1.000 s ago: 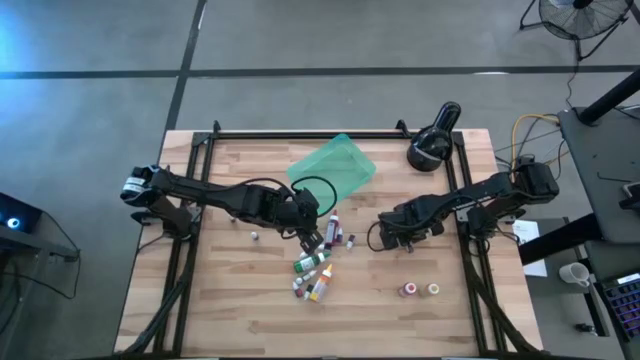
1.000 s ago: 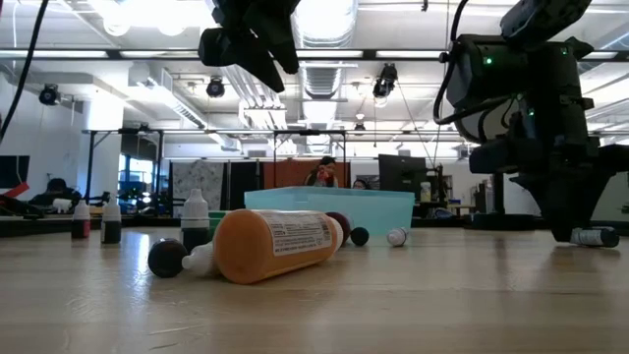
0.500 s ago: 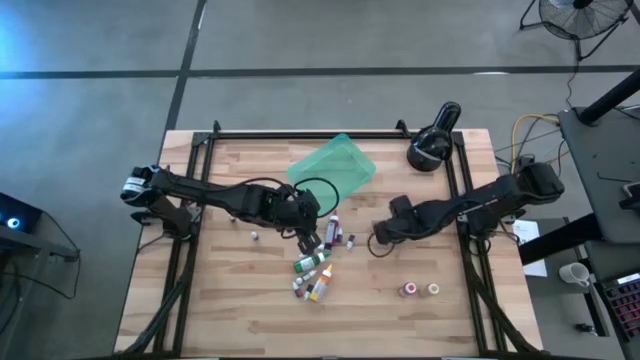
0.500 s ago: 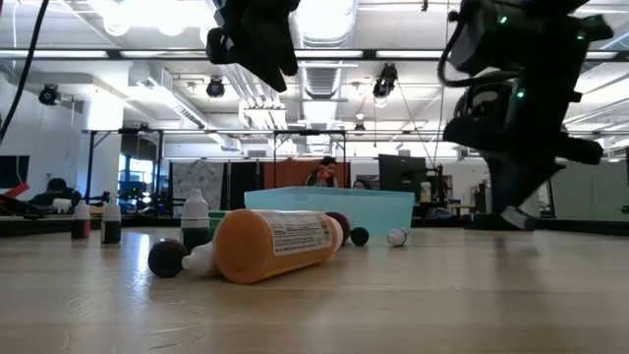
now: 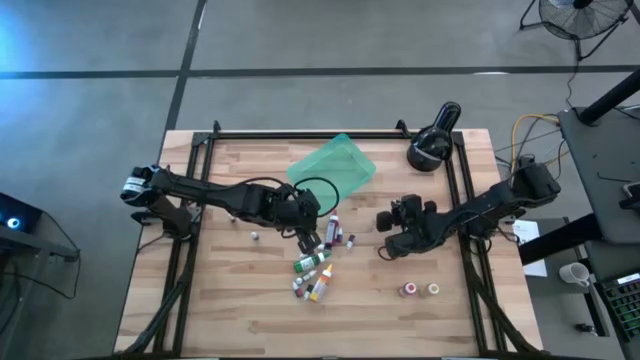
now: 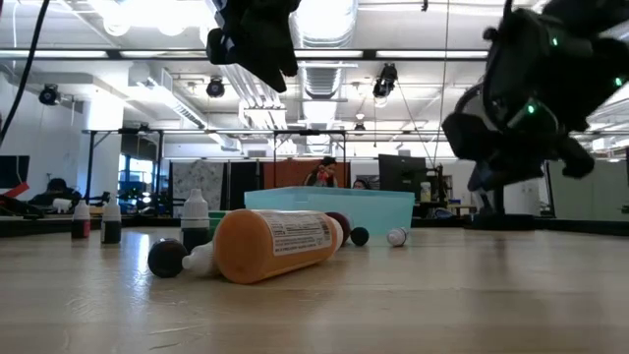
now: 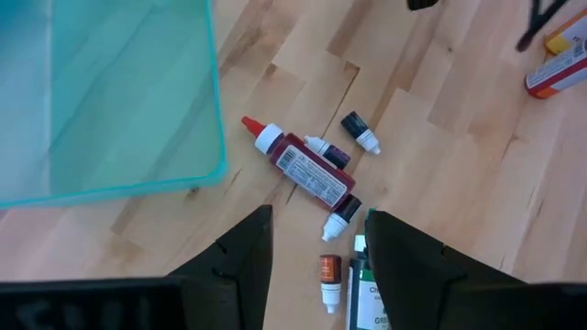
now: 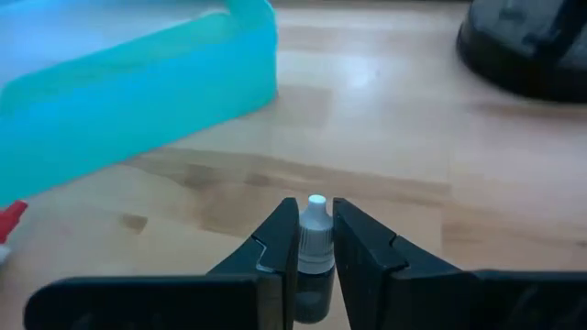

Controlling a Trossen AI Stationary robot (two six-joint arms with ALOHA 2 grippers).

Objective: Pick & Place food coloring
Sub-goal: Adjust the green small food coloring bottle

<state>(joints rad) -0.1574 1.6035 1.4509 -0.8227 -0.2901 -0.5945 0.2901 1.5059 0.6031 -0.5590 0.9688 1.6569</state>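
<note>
Several small food coloring bottles (image 5: 318, 268) lie on the wooden table near its middle, among them a red one (image 7: 307, 172) and a fat orange one (image 6: 275, 246). My left gripper (image 7: 316, 252) hovers open above this cluster (image 5: 310, 236), touching nothing. Toward the right, my right gripper (image 8: 315, 261) is shut on a small dark bottle with a white cap (image 8: 315, 229), slanting down toward the far edge (image 5: 406, 212). The teal tray (image 5: 335, 165) lies flat at the back middle. My right gripper pinches the small bottle between its two fingers (image 8: 280, 243), on the sides of the white cap (image 8: 315, 246). The cap lies between the fingertips, pointing away toward the far edge. The fingers slant down from the near side. The bottle sits clear of the table.
A black round lamp-like device (image 5: 432, 145) stands at the back right corner. Two more small bottles (image 5: 420, 289) stand upright near the front right. A few bottles (image 6: 98, 221) stand upright at the left. Bare wood lies between the cluster and the right arm.
My right gripper has stayed shut while its wrist swung round and tipped up, from pointing steeply down at the table to slanting toward the far edge. It now hangs higher over the table, with the small bottle carried along.
</note>
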